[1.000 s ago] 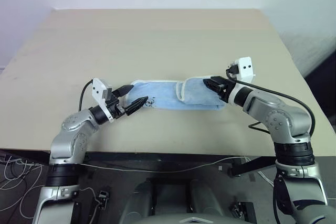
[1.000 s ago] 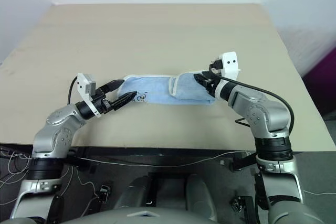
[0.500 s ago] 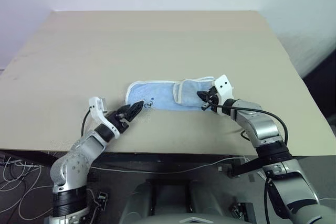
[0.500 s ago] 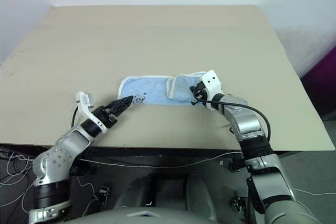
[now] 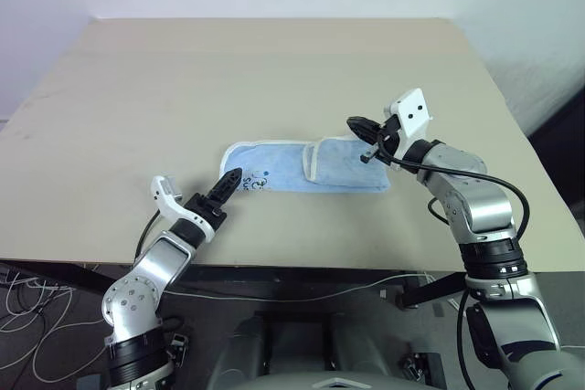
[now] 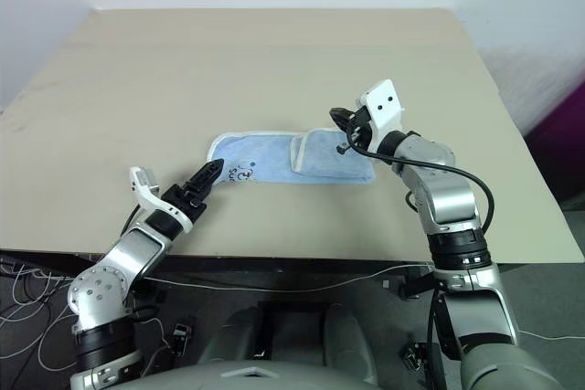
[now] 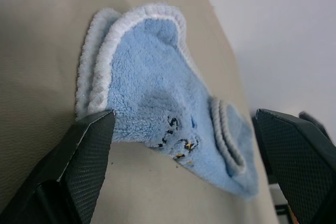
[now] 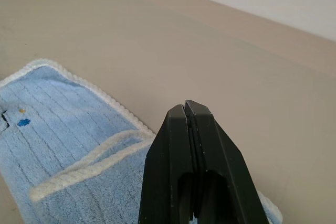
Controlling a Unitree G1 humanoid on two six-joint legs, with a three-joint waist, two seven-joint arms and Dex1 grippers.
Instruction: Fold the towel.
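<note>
The light blue towel (image 5: 292, 169) lies as a narrow folded strip across the near middle of the table, its right part lapped over with a white-edged flap (image 5: 313, 160). A small dark printed mark (image 7: 177, 139) sits near its left end. My left gripper (image 5: 232, 178) rests low at that left end, open, its two fingers (image 7: 86, 153) spread wide on either side of the cloth without touching it. My right gripper (image 5: 355, 123) hovers just above the towel's right end, shut, its fingertips (image 8: 186, 109) pressed together with no cloth between them.
The beige table (image 5: 274, 70) stretches far beyond the towel on all sides. Its front edge (image 5: 302, 267) runs close below both arms, with cables hanging under it. A white wall stands behind.
My right gripper closed and rose off the towel's right end with nothing in it. My left gripper rolled and pulled back a little toward the front edge, staying open.
</note>
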